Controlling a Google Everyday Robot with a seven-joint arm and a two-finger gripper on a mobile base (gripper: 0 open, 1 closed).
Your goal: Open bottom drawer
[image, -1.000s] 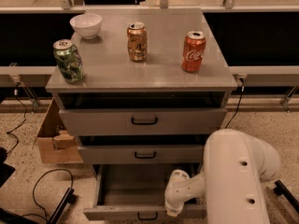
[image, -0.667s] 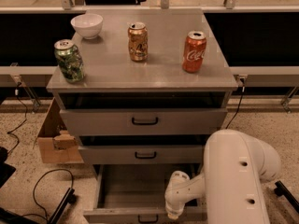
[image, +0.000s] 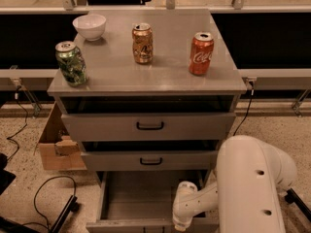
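**Checker:** Claw first. Where is it, and what state?

**Me:** I see the gripper (image: 181, 222) at the bottom edge of the frame, right of centre, at the end of the white arm (image: 245, 188). It sits at the front right of the bottom drawer (image: 141, 203). The end is cut off by the frame edge, so I cannot tell whether it is clenched, released or grasping anything.

**Checker:** The drawer?

**Me:** It's at bottom centre, lowest of the three, and pulled out toward the camera. The plain grey metal floor and side walls show. Its front panel runs along the very bottom edge, and I can't make out the handle there.

**Checker:** What's around it?

**Me:** Just above is the middle drawer (image: 150, 160), and above that the top drawer (image: 148, 126). Both are grey with black bar handles and have a dark gap over each front. On the cabinet top (image: 160, 76) a white bowl (image: 89, 26) stands upper left, a green can (image: 71, 63) at the left edge, a gold can (image: 142, 43) in the centre and a red Coca-Cola can (image: 201, 53) to the right, all upright and apart. A cardboard box (image: 56, 142) sits on the floor at left, touching the cabinet side. A black cable (image: 43, 198) loops at lower left.

**Checker:** Anything in the way?

**Me:** The arm covers the drawer's right front corner and the lower right of the cabinet.
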